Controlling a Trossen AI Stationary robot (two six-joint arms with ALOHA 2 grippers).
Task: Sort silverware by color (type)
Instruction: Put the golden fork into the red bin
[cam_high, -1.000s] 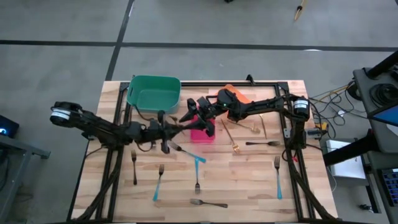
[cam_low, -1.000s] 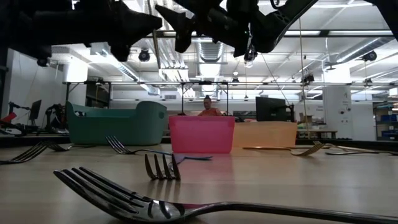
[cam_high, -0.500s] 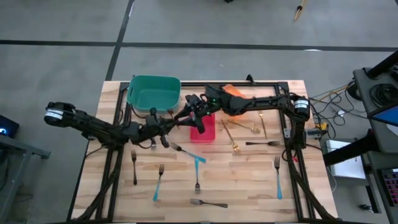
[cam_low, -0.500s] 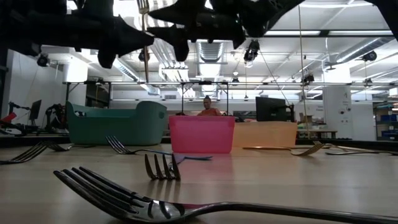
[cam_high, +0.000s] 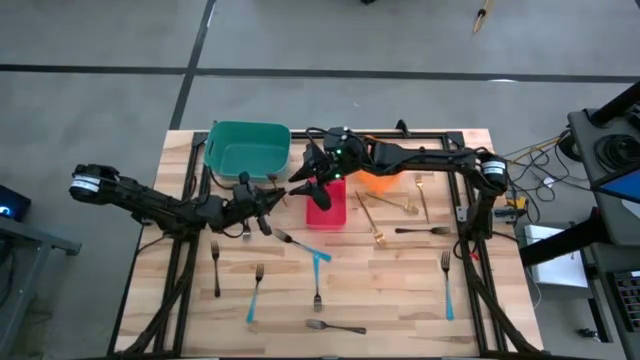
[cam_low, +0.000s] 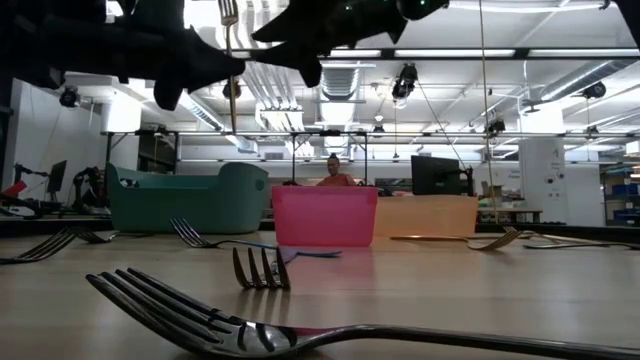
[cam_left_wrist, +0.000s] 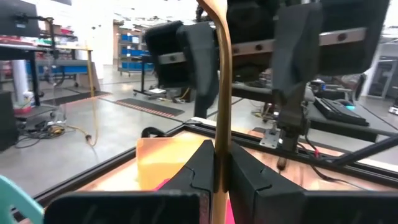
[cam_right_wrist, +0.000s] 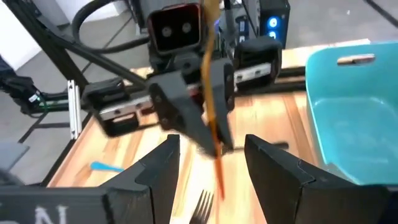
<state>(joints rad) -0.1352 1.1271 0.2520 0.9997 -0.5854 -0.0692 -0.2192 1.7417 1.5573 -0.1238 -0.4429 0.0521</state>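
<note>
Landmark: pink bin (cam_high: 325, 205), mid-bench, between teal bin (cam_high: 247, 150) and orange bin (cam_high: 380, 178).
Left end effector (cam_high: 272, 196): just beside the pink bin, on its teal-bin side, raised off the bench (cam_high: 400, 290). Fingers (cam_left_wrist: 198, 169) clamped on a gold fork (cam_left_wrist: 219, 93), pressed against the shaft from both sides in the left wrist view.
Gold fork: upright, tines up in the low view (cam_low: 229, 12), above the pink bin's teal-side edge; not touching the bench.
Right end effector (cam_high: 303, 180): just past the pink bin's far corner, facing the left end effector, near it. Fingers (cam_right_wrist: 163, 163) spread apart with nothing between them; the fork shaft (cam_right_wrist: 211, 118) shows ahead of the gap, apart from both.
Contact between the two end effectors: hard to tell from overhead, they look close but separate.
Other gold forks (cam_high: 372, 220): lying on the bench beside the pink bin, on its orange-bin side, a few together.
Blue-handled forks: two (cam_high: 305, 247) just in front of the pink bin, one (cam_high: 255, 294) farther forward toward the left arm's side, one (cam_high: 447, 285) well away on the right arm's side.
Plain silver forks: (cam_high: 215, 266) and (cam_high: 317, 290) in front of the pink bin; (cam_high: 335, 325) at the front edge, the same one large in the low view (cam_low: 230, 325).
Dark-handled fork (cam_high: 425, 230): beyond the gold forks from the pink bin.
Person (cam_low: 335, 172): in the room behind the pink bin, low view only.
</note>
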